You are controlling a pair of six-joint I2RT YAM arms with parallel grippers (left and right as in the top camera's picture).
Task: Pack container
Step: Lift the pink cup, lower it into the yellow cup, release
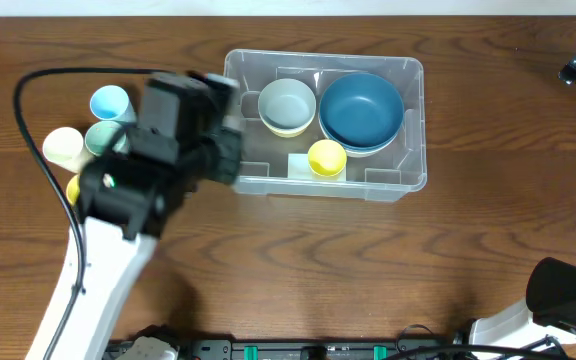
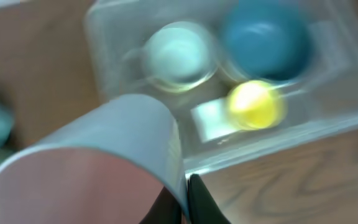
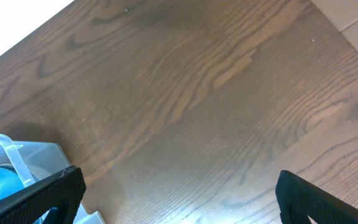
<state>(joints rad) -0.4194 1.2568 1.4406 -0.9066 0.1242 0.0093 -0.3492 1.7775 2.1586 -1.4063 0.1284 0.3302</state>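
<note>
Three lots of ware already sit inside the container [image 1: 408, 70], which lies on the table [image 1: 298, 270] toward the far side, about the middle. A grey bowl [image 1: 286, 103] nests on a paler one at its left end. A blue bowl [image 1: 361, 108] is stacked on another at its right end. A yellow cup [image 1: 327, 158] stands at the near wall, just beside the white label [image 1: 301, 165]. Going by that, you can count the bowls as packed.

Just outside the container's near left corner you have one more piece in hand. Your left jaws are pinched shut on the rim of a pale cup [image 2: 92, 162], with the dark fingertips on either side of its wall. The cup is tipped so that its mouth faces the wrist camera. From overhead the left arm [image 1: 118, 190] covers that cup, so you cannot tell how high it hangs. The wrist view is blurred, but it shows the cup not yet over the container's rim.

Further left, three cups stand close together on the table, well apart from the container: a light blue cup [image 1: 109, 102], a green cup [image 1: 103, 138] and a cream cup [image 1: 64, 147]. A scrap of yellow [image 1: 72, 188] shows under the arm, and you cannot tell what it is. I judge you roughly halfway, with the held cup to set inside and then these loose ones.

Your right jaws stand wide open over bare table and hold nothing, with a corner of the container at the edge of their view.
</note>
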